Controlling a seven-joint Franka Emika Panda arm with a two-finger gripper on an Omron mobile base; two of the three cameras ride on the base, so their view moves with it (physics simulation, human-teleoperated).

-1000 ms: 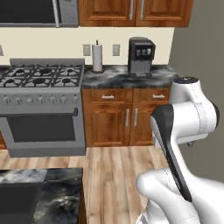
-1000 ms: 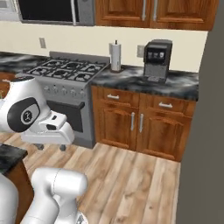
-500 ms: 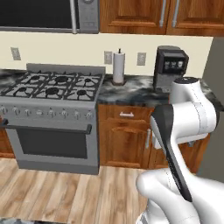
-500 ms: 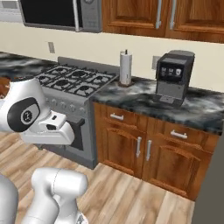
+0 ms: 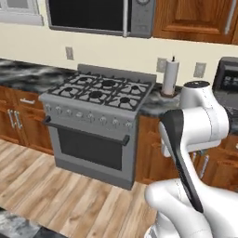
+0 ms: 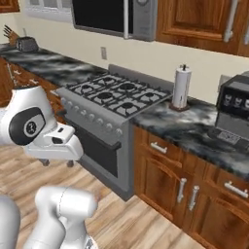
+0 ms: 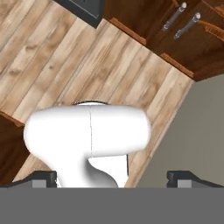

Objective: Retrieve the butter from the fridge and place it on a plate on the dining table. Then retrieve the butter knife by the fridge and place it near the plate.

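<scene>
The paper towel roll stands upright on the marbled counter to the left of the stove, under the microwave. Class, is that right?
Not quite. The paper towel roll does stand upright on the marbled counter, but to the right of the stove, between it and the coffee machine. The right base view shows this; the microwave hangs over the stove.

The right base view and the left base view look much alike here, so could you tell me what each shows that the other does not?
Right base view alone: a toaster on the far counter, and more of the coffee machine. Left base view alone: a strip of dark marbled top at the bottom edge. Both share the stove, the microwave above it, the paper towel roll, the wood cabinets and the plank floor.
</scene>
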